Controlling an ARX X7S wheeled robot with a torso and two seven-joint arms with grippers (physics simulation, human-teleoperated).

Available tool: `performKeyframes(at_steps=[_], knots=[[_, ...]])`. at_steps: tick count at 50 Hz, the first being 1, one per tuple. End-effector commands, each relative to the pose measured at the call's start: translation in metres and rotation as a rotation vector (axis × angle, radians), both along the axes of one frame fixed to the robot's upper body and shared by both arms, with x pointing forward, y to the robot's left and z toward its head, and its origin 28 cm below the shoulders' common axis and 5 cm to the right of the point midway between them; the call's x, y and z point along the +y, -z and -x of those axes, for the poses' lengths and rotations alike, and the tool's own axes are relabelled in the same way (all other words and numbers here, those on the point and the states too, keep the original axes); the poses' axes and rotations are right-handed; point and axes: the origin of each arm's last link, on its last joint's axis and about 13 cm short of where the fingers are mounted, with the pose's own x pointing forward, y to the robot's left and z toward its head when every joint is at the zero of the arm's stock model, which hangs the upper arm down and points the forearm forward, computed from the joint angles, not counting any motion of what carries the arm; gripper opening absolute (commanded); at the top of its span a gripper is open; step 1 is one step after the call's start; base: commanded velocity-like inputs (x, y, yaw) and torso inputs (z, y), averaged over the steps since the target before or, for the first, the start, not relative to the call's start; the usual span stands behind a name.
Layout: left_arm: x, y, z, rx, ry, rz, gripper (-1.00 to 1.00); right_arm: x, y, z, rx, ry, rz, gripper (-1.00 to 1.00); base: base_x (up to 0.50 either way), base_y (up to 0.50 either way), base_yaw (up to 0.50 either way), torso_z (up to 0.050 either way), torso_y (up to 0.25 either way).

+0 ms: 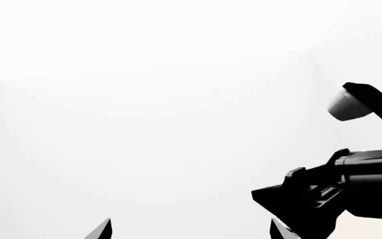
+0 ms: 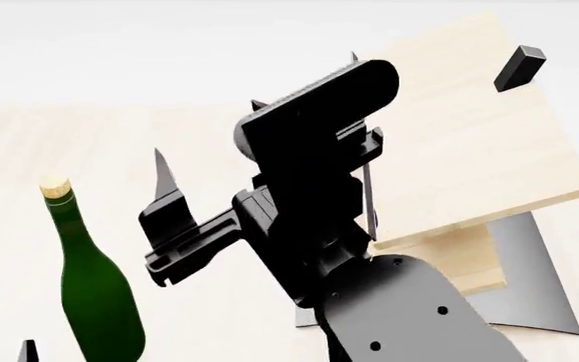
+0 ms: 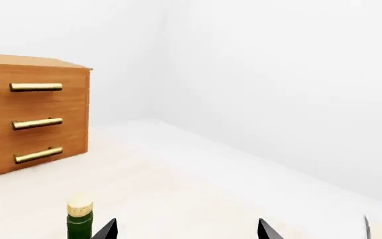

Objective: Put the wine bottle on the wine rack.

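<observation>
The right gripper (image 2: pixel 259 162) stands spread wide and empty, fingertips pointing left toward the bottle. The wine bottle (image 2: pixel 93 279) stands upright on the pale tabletop (image 2: pixel 8 226) just off its outer finger, beside the opening and not inside it; its long axis is vertical. In the right wrist view only the tan cork and green neck show, just outside one fingertip, so I judge the right arm must shift sideways to centre the neck. The glass looks smooth and slippery. The left gripper (image 1: pixel 191 230) also gapes empty. Beyond the right gripper, the wine rack (image 2: pixel 470 143) shows slanted pale wood boards on grey metal.
</observation>
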Motion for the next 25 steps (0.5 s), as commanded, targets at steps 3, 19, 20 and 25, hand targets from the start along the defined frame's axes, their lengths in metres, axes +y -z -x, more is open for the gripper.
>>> performKeyframes(at_steps=[3, 19, 20, 25], knots=[[0.0, 0.0, 0.0, 0.001, 0.001, 0.0, 1.0, -0.005, -0.021, -0.005, 0.346, -0.345, -0.04, 1.0, 0.0, 0.0, 0.0, 0.0, 0.0], [0.0, 0.0, -0.001, 0.002, 0.002, -0.001, 1.0, 0.0, -0.013, -0.016, 0.451, -0.457, 0.005, 1.0, 0.0, 0.0, 0.0, 0.0, 0.0], [0.0, 0.0, 0.0, 0.001, 0.002, 0.0, 1.0, 0.001, -0.011, -0.016, 0.447, -0.454, 0.012, 1.0, 0.0, 0.0, 0.0, 0.0, 0.0], [0.0, 0.0, 0.0, 0.0, 0.002, 0.0, 1.0, 0.006, -0.009, -0.016, 0.455, -0.472, 0.012, 1.0, 0.0, 0.0, 0.0, 0.0, 0.0]])
